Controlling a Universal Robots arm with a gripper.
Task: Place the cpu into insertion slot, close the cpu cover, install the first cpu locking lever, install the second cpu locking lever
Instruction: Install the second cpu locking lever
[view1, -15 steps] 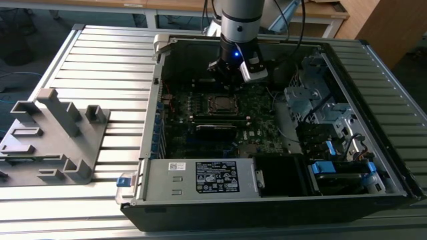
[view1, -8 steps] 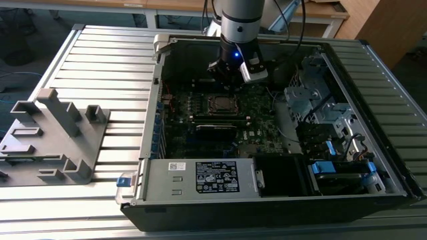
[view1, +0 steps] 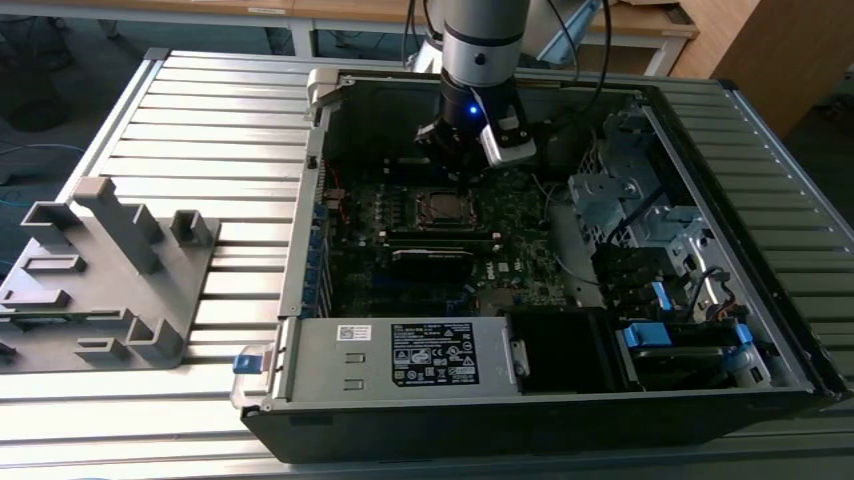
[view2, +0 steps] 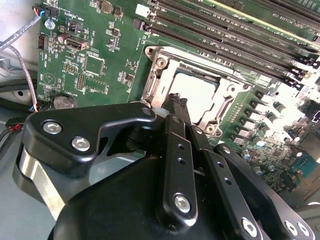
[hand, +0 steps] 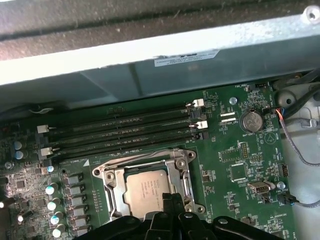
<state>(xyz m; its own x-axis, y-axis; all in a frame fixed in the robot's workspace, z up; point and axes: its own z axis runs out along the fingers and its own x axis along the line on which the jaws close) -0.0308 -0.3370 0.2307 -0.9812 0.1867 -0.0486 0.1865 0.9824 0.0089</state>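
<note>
Slatted metal table (view1: 174, 110) carries open computer case (view1: 400, 345), motherboard (hand: 235, 150) on its floor. Gripper (hand: 172, 199) hangs low over insertion slot (hand: 112, 197), fingers (view2: 176, 107) pressed together, nothing between them, tips just above slot's edge. Cpu (hand: 147, 189) sits flat in slot, silver top showing through cpu cover (hand: 186, 172) frame lying closed around it. Memory slots (hand: 120, 132) run beside socket. Grey fixture (view1: 100, 270) stands near table's edge, at exterior view's left.
</note>
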